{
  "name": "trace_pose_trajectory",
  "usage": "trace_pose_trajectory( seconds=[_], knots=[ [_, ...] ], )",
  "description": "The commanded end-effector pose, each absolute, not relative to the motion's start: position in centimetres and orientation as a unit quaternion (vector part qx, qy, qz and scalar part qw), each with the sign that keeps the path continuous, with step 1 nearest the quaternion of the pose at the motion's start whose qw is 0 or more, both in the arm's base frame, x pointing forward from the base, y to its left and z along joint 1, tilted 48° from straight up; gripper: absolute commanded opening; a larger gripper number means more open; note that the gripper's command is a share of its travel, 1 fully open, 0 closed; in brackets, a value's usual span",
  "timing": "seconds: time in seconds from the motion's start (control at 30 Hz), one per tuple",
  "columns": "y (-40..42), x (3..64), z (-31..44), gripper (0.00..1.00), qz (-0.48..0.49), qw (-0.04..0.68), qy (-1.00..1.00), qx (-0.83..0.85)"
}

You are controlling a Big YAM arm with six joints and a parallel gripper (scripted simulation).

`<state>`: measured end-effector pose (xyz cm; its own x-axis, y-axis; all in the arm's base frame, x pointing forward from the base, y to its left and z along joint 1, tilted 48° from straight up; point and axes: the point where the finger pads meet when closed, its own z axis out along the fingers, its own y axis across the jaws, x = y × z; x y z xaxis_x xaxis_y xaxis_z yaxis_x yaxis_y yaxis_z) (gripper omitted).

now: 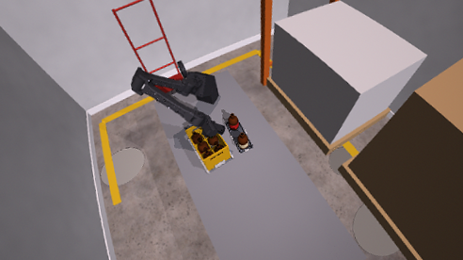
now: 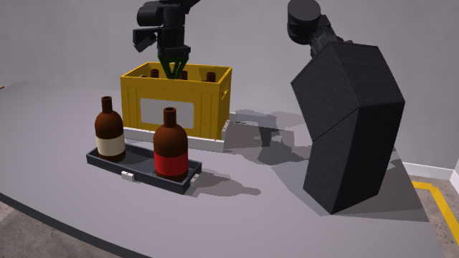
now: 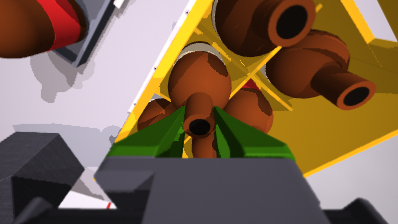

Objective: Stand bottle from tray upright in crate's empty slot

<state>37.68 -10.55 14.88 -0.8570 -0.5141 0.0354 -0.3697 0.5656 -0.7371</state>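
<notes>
One grey table [image 1: 243,195] [image 2: 251,222] [image 3: 107,45] is the largest thing I mention. As I see it from above, the black arm [image 1: 174,104] [image 2: 173,36] reaches from a dark block [image 1: 206,88] [image 2: 333,143] [image 3: 40,172] standing at about 12 o'clock from the yellow crate [image 1: 217,158] [image 2: 130,104] [image 3: 170,60]. Near the crate, at about 2 o'clock, lies the dark tray [image 1: 250,147] [image 2: 138,179] [image 3: 92,45]. On it stand two upright bottles: the red-labelled bottle [image 1: 233,121] [image 2: 171,147] [image 3: 30,30] at the 12 o'clock end, the cream-labelled bottle [image 1: 243,140] [image 2: 109,132] at the 6 o'clock end. The gripper [image 1: 215,132] [image 2: 173,77] [image 3: 199,111] is closed around the neck of a brown bottle [image 3: 199,82], which is inside the crate among other bottles. Whether its bottom touches the crate's floor, I cannot tell.
</notes>
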Motion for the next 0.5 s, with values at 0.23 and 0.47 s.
trace_pose_trajectory(
  seconds=[0.23,0.47],
  knots=[
    [-10.61,38.43,14.66,0.00,-0.393,0.098,0.877,-0.256],
    [-10.79,38.52,14.80,0.00,-0.395,0.101,0.877,-0.254]
  ],
)
